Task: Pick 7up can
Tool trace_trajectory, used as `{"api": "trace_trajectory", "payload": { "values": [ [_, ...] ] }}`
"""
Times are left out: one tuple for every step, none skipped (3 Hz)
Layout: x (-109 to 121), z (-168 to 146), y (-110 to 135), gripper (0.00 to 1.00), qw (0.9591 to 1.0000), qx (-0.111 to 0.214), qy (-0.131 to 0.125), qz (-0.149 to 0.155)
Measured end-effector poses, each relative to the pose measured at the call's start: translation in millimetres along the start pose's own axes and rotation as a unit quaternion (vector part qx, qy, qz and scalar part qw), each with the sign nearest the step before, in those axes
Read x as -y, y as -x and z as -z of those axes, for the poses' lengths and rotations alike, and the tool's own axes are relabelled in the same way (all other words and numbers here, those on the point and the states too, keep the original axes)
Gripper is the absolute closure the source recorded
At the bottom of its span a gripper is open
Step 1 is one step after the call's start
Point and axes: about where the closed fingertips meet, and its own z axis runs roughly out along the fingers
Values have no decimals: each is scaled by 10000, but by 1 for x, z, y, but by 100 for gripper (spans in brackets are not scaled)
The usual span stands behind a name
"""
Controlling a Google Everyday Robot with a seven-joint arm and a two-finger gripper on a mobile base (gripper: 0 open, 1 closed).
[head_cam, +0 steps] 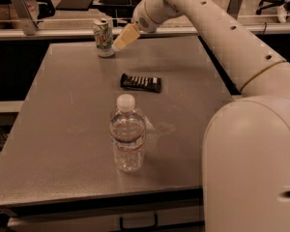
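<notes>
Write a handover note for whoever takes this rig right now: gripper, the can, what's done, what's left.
Gripper: at the far side of the table, just beside the 7up can on its right as the camera sees it; whether they touch cannot be told.
7up can: upright on the table near the far edge, not lifted.
Also on the table: a dark snack bar mid-table and a water bottle nearer the camera, both away from the can.
Done: the gripper is at the can.
Left: grasp the can and lift it.
</notes>
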Motion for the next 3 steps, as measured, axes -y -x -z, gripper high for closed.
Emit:
{"api": "trace_trajectory", "payload": {
  "values": [
    [-6,-17,8,0,9994,323,111,-57],
    [-7,-30,16,0,9983,539,113,-185],
    [-7,-42,25,0,9966,738,71,-369]
  ]
}}
